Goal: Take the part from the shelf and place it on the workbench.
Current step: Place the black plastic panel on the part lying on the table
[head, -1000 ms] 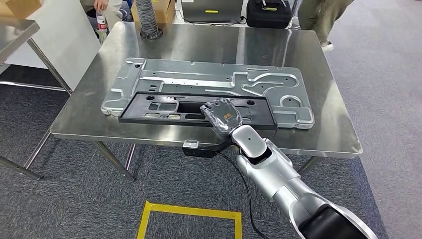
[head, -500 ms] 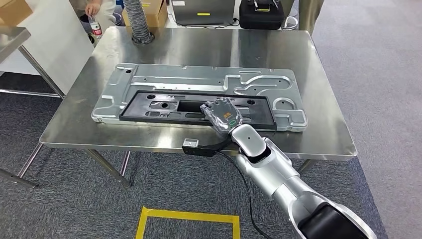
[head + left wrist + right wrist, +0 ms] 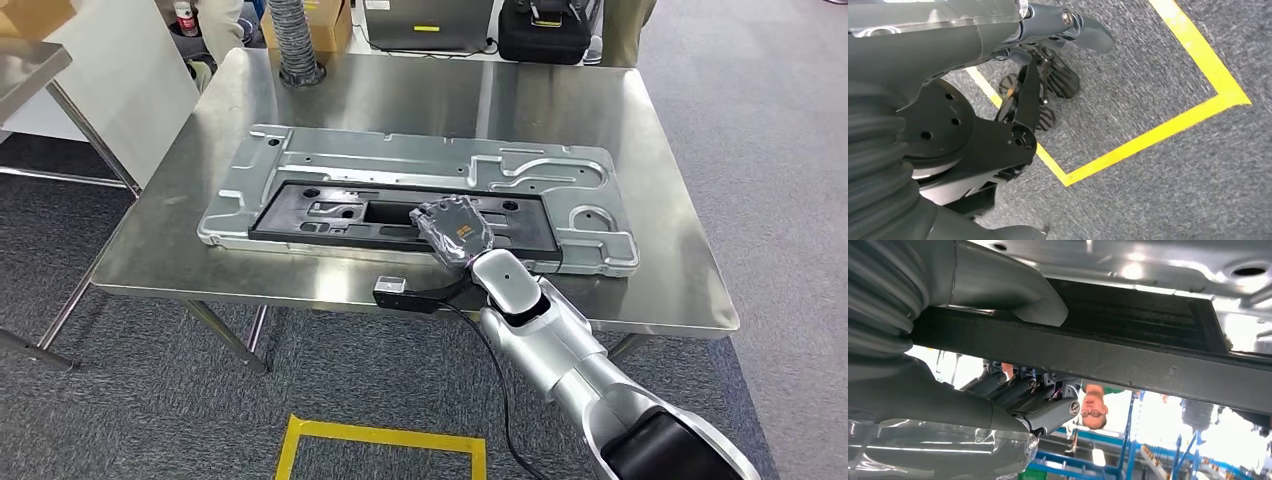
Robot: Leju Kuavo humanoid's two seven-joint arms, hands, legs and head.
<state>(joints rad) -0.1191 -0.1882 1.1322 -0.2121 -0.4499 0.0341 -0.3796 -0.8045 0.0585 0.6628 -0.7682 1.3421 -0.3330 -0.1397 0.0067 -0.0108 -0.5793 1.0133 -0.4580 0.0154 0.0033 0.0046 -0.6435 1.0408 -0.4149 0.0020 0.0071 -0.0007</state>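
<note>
The part is a long black plastic frame (image 3: 360, 212) with cut-outs. It lies lengthwise over a large silver metal panel (image 3: 400, 155) on the steel workbench (image 3: 420, 90). My right hand (image 3: 455, 232) grips the frame's near edge, right of its middle. In the right wrist view the thumb (image 3: 1013, 292) lies on one face of the black frame (image 3: 1128, 365) and the darker fingers (image 3: 1033, 395) curl under the other. My left hand (image 3: 998, 25) hangs over the carpet and holds nothing.
A grey ribbed hose (image 3: 295, 40), a cardboard box (image 3: 330, 25) and a black case (image 3: 548, 30) stand along the bench's far edge. Another steel table (image 3: 30, 60) is at the left. A person (image 3: 215, 15) stands behind. Yellow tape (image 3: 380, 440) marks the carpet.
The whole picture has shifted, so the camera moved. My right hand keeps its hold, and the black frame now sits slightly farther onto the silver panel.
</note>
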